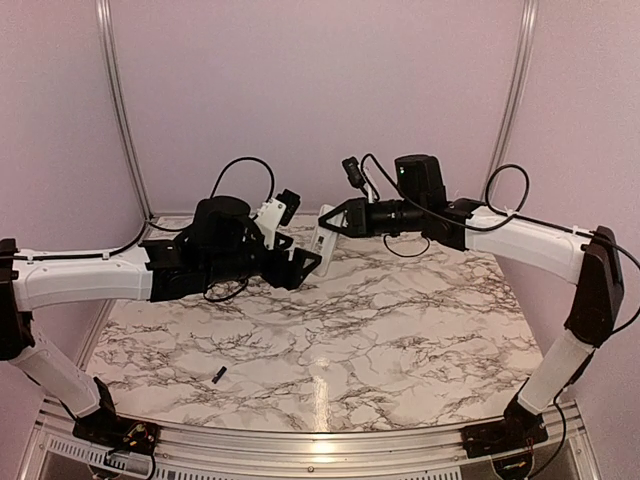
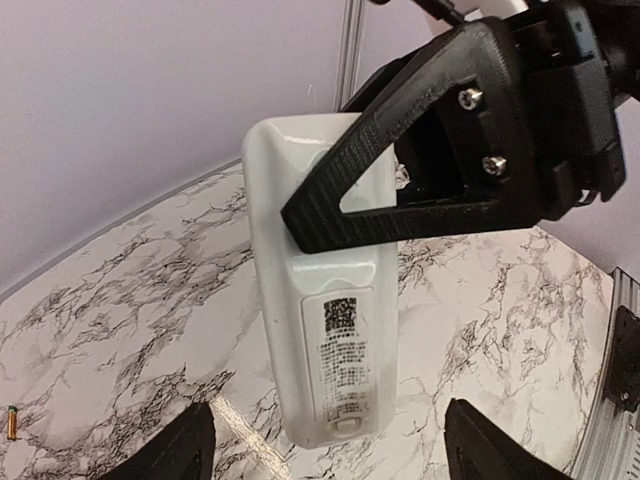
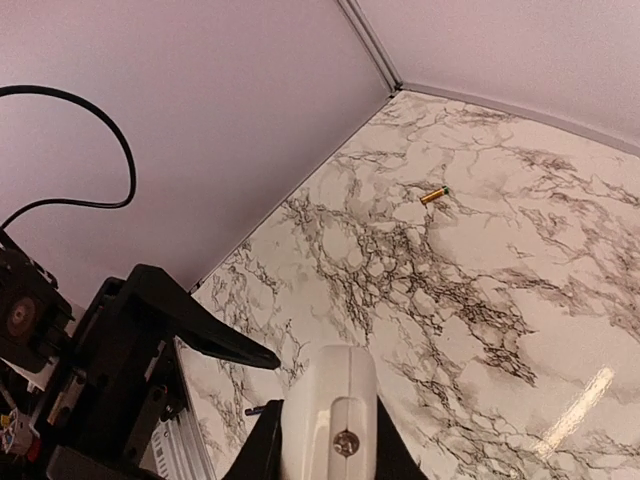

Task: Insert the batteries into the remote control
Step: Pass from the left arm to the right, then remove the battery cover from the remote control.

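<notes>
The white remote control (image 2: 320, 300) hangs in the air above the far side of the table, its labelled back facing the left wrist camera. My right gripper (image 1: 328, 222) is shut on its upper part, and one black finger (image 2: 400, 190) lies across the white body. The remote's rounded end (image 3: 330, 410) sits between the right jaws. My left gripper (image 2: 335, 456) is open, its fingertips standing apart on either side of the remote's lower end without touching it. A blackish battery (image 1: 218, 375) lies on the table near the front left. The golden battery (image 3: 433, 195) lies by the back wall.
The marble table (image 1: 400, 340) is closed in by lilac walls at the back and sides. Black cables loop above both wrists (image 1: 245, 165). A metal rail (image 1: 320, 440) runs along the near edge between the arm bases.
</notes>
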You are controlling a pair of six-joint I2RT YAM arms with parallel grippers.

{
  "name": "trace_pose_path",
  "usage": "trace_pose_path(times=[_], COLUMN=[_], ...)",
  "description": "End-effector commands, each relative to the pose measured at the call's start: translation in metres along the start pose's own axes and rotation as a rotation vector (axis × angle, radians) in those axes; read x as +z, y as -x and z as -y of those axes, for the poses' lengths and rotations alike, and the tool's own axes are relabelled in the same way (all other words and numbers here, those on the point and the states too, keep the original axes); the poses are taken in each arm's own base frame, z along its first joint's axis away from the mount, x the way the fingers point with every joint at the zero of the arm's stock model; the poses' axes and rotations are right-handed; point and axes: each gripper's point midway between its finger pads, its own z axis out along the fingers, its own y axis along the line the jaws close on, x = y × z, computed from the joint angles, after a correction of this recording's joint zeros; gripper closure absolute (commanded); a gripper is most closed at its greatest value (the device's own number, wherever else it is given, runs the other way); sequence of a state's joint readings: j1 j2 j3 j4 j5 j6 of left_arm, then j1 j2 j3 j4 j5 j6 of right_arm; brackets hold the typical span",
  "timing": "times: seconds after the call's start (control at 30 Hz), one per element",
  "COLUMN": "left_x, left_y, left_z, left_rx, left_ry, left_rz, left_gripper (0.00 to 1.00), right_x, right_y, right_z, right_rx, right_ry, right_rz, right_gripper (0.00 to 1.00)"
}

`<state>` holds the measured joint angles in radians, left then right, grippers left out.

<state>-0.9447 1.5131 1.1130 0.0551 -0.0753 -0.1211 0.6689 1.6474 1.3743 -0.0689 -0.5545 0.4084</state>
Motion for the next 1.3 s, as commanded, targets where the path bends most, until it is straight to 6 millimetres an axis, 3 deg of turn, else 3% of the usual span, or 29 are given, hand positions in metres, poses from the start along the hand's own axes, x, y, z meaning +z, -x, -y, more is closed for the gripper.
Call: trace_pose_path(times=[0.0, 0.2, 0.47, 0.83, 1.27], left_x=[-0.037, -0.071, -0.083, -0.067, -0.038], left_y=[0.023, 0.006, -0.046, -0.080, -0.102], left_z=[0.007, 0.017, 0.040, 0.078, 0.084], left_rx=[0.016, 0.137, 0.483, 0.801, 0.940], left_ry=[-0.070, -0.150, -0.171, -0.151, -0.106], left_rz=[0.100, 0.136, 0.108, 0.016, -0.104], left_gripper=[0.12, 0.06, 0.16, 0.36, 0.51], right_x=[-0.016, -0.014, -0.007, 0.010, 0.019], right_y=[0.003, -0.026, -0.070, -0.115, -0.132], right_z=[-0.011, -0.013, -0.009, -0.018, -0.031], right_rx=[0.001, 0.019, 0.138, 0.231, 0.265], right_ry=[0.119, 0.194, 0.291, 0.308, 0.337], right_rz=[0.000, -0.095, -0.215, -0.333, -0.388], right_gripper=[0.98, 1.00, 1.00, 1.00, 1.00])
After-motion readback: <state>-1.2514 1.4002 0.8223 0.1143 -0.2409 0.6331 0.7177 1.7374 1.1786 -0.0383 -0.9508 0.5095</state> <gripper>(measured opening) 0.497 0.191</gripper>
